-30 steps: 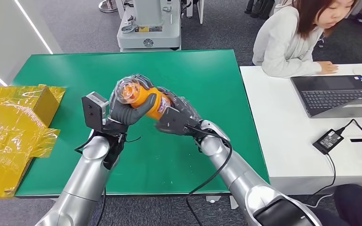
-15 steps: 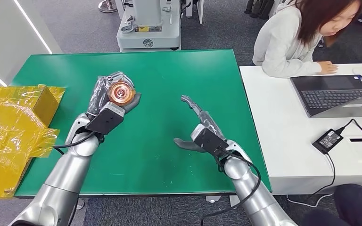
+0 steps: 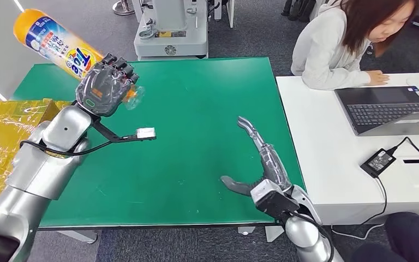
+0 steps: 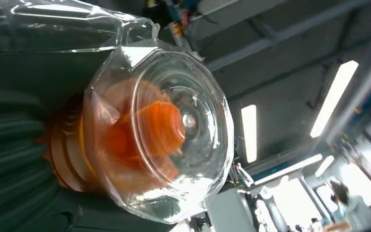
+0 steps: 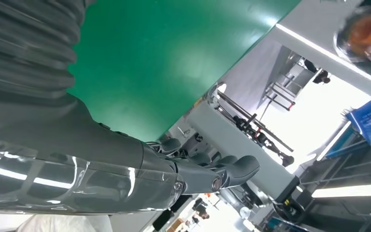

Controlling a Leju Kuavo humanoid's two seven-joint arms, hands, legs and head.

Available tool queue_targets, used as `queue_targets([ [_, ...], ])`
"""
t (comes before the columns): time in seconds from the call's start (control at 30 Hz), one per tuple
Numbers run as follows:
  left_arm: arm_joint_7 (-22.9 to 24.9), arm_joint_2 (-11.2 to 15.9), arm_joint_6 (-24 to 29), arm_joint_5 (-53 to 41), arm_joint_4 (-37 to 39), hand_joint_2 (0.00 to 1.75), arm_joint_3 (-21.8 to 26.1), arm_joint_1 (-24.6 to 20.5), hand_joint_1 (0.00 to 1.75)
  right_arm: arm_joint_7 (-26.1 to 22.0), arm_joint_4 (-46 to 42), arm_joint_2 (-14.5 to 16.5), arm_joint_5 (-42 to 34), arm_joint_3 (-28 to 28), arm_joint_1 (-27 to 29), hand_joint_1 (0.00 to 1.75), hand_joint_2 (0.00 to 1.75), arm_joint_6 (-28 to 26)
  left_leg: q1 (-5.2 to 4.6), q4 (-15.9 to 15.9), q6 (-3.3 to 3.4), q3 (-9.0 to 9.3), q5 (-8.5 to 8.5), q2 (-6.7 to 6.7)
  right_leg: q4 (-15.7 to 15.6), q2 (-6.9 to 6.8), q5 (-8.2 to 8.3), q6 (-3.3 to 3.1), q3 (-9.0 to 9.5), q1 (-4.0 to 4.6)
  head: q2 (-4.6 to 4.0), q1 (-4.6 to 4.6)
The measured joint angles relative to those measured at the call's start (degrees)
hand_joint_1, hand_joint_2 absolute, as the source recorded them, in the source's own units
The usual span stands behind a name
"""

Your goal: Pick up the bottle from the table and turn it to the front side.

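Here, a big green table (image 3: 207, 136) fills the middle of the head view. Beside it, on the robot's right, stands a white table (image 3: 333, 158). A person in a pale grey top (image 3: 333, 43) leans on the far end of the white table and looks down. Off the left side of the green table sits a box wrapped in shiny yellow film (image 3: 16, 142).

A grey machine base (image 3: 172, 30) stands on the floor past the far edge of the green table. An open laptop (image 3: 393, 112) lies on the white table, and a black power brick (image 3: 379, 162) with its cable lies near it.

The left hand (image 3: 105, 87) is up in the air over the far left corner of the green table, and it holds the Tide bottle (image 3: 57, 45). The bottle is orange and yellow with a blue patch at its top end. The word "Tide" can be read on the label, and the smaller writing is too tiny to read. The bottle is tilted, with its long body pointing up and away to the left. Its clear cap end (image 4: 159, 130) pokes out by the fingers, and in the left wrist view this clear cap with orange inside is seen head-on.

The right hand (image 3: 262, 158) holds nothing. Its fingers are straight and spread, and it hovers over the near right part of the green table.
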Motion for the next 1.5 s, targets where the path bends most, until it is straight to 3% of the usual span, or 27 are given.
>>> queue_targets([
  [0.17,0.78,7.74,-0.42,-0.85,4.37,1.75,-5.53,1.21,1.75,-1.09,-1.14,-0.58,-0.14,0.14,2.09,0.00,1.75,-1.11,0.01,-0.09,-0.02,0.10,0.01,0.13,0.02,0.17,-0.02,-0.03,-0.03,0.01,0.00,-0.03],
  [0.33,-0.35,10.23,-4.13,1.55,11.06,1.75,-7.60,4.92,1.75,-1.31,-2.09,-0.63,-0.01,0.26,3.13,0.00,1.75,-1.01,0.00,-0.16,-0.08,0.10,-0.02,0.12,0.03,0.16,-0.04,-0.06,0.00,0.01,0.00,-0.01],
  [0.5,-2.65,10.21,-5.19,12.17,23.32,1.75,-6.09,10.70,1.75,-0.67,-3.72,-0.63,1.03,1.01,5.08,0.00,1.75,-1.10,0.00,-0.17,-0.16,0.12,-0.08,0.22,0.01,0.31,-0.05,-0.07,-0.06,0.00,0.00,0.01],
  [0.77,2.83,10.32,-6.84,18.11,35.04,1.75,2.76,12.29,1.75,-0.97,-3.78,-0.44,1.48,2.96,5.86,0.00,1.75,-1.21,0.01,-0.25,-0.22,0.28,-0.10,0.12,0.01,0.14,-0.10,-0.14,0.12,0.00,0.00,0.01],
  [1.03,6.88,9.52,-5.01,18.74,38.57,1.75,7.84,12.91,1.75,-0.63,-2.96,0.53,1.61,4.60,5.74,0.00,1.75,-0.62,0.01,-0.38,-0.34,0.60,-0.01,0.05,0.03,0.03,-0.12,-0.26,0.40,0.00,0.00,0.00],
  [1.5,1.74,7.15,5.38,17.01,38.85,1.75,13.90,16.49,1.75,-1.22,-2.11,1.09,1.96,5.90,4.18,0.00,1.75,2.54,-0.05,-0.41,-0.38,0.59,0.02,-0.16,0.03,-0.18,-0.16,-0.25,0.45,-0.04,0.00,0.01],
])
